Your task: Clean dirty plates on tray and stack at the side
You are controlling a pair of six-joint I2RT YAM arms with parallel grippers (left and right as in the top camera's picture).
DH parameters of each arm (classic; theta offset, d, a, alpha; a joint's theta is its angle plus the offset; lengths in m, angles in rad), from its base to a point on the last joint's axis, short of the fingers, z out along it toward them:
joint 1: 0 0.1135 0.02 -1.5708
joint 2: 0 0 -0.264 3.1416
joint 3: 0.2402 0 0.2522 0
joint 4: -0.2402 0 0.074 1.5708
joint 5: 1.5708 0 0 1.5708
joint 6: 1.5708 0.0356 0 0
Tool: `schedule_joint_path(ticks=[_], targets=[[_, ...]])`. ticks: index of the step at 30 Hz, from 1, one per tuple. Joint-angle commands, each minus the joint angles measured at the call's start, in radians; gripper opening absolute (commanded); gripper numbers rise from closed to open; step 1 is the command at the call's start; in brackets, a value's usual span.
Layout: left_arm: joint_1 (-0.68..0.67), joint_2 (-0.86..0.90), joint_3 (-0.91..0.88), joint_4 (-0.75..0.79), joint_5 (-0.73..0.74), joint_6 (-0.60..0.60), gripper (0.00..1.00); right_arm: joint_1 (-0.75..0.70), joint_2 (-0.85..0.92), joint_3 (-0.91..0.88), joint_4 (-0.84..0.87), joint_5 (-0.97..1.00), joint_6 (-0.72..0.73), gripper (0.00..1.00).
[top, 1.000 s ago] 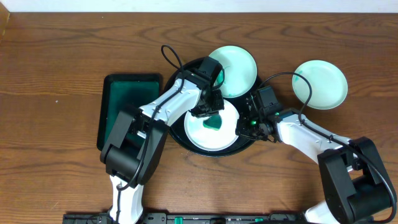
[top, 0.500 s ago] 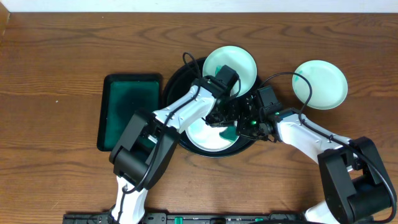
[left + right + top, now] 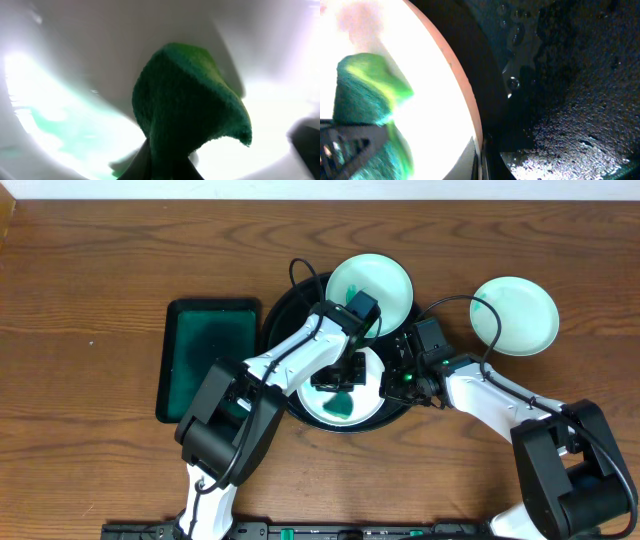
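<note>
"What's the left end effector (image 3: 340, 377) doing?"
"It's clamped on a green sponge (image 3: 190, 110), pressed onto the smeared plate (image 3: 312, 395) beneath it, inside the black tray (image 3: 280, 315)."
"And the right end effector (image 3: 396, 380)?"
"At that plate's rim. Its fingers are together. Another plate (image 3: 514, 315) sits on the table (image 3: 90, 280) beyond it."

Wood table (image 3: 80, 280), black tray (image 3: 282, 312), green tray (image 3: 205, 360), plate (image 3: 514, 315)
</note>
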Motion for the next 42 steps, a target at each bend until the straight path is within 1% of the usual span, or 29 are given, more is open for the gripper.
schedule_joint_path(ticks=[1, 2, 7, 9, 13, 21, 28, 32, 36, 42], targets=[[0.032, 0.029, -0.028, -0.039, -0.32, 0.002, 0.07, 0.013, 0.043, -0.032, -0.029, 0.052, -0.023, 0.01], [0.032, 0.029, -0.028, -0.043, -0.382, -0.002, 0.07, 0.013, 0.043, -0.032, -0.029, 0.052, -0.023, 0.01], [0.033, 0.029, -0.028, -0.056, -0.568, -0.006, 0.07, 0.013, 0.043, -0.032, -0.03, 0.052, -0.023, 0.01], [0.034, 0.029, -0.028, -0.063, -0.621, -0.009, 0.07, 0.013, 0.043, -0.032, -0.03, 0.052, -0.023, 0.01], [0.033, 0.029, -0.027, -0.076, -0.697, -0.009, 0.07, 0.013, 0.043, -0.032, -0.029, 0.052, -0.023, 0.01], [0.033, 0.029, 0.011, -0.107, -0.792, -0.022, 0.07, 0.013, 0.043, -0.032, -0.03, 0.052, -0.023, 0.01], [0.033, 0.028, 0.091, -0.143, -0.853, -0.021, 0.07, 0.013, 0.043, -0.032, -0.031, 0.052, -0.023, 0.01], [0.033, 0.026, 0.153, -0.18, -0.855, -0.021, 0.07, 0.013, 0.043, -0.032, -0.03, 0.052, -0.023, 0.01], [0.033, 0.025, 0.189, -0.223, -0.812, -0.02, 0.07, 0.013, 0.041, -0.031, -0.023, 0.052, -0.028, 0.01], [0.034, 0.025, 0.222, -0.291, -0.733, -0.02, 0.07, 0.012, 0.007, 0.003, -0.044, 0.056, -0.101, 0.01]])
